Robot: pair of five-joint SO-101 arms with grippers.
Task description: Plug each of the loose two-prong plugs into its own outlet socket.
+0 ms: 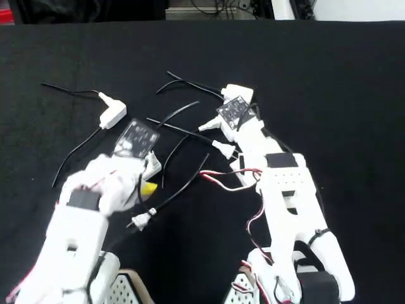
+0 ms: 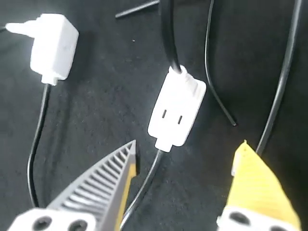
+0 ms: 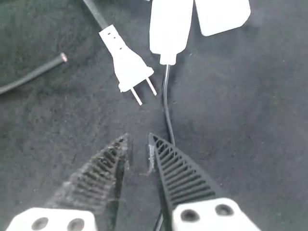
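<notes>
- Black cloth (image 1: 354, 76) covers the whole table, with white plugs, sockets and thin black cords strewn across it.
- Landmark first: the two-slot socket (image 2: 174, 113) lies flat on the cloth, slots facing up, with a black cord at each end.
- Left gripper (image 2: 187, 143) hovers right over that socket, spread wide and holding nothing. The grey ribbed finger (image 2: 103, 175) is off one side of it and the yellow finger (image 2: 255, 178) off the other, neither one touching.
- From above, the two-slot socket (image 1: 152, 164) sits just at the tip of the left arm (image 1: 76, 221).
- White block (image 1: 112, 115) on a black cord lies apart from the socket, farther from the arm bases and away from the right arm (image 1: 288, 190). From the left wrist, the white block (image 2: 54, 44) has a pointed white piece at one end; I cannot tell what it is.
- Second plug (image 1: 140, 220) lies nearer the arm bases than the socket, loose on the cloth.
- Third plug (image 1: 223, 149) lies across from the socket, next to the right arm.
- Right gripper (image 3: 138, 138) is well over on that far side: fingers almost together, a slim gap left, nothing in it.
- Two-prong plug (image 3: 126, 62) lies loose just ahead of those fingertips, prongs pointing back at them, untouched.
- Beside that plug lies a long white body (image 3: 168, 26) on a black cord, and a white piece (image 3: 221, 14) next to it.
</notes>
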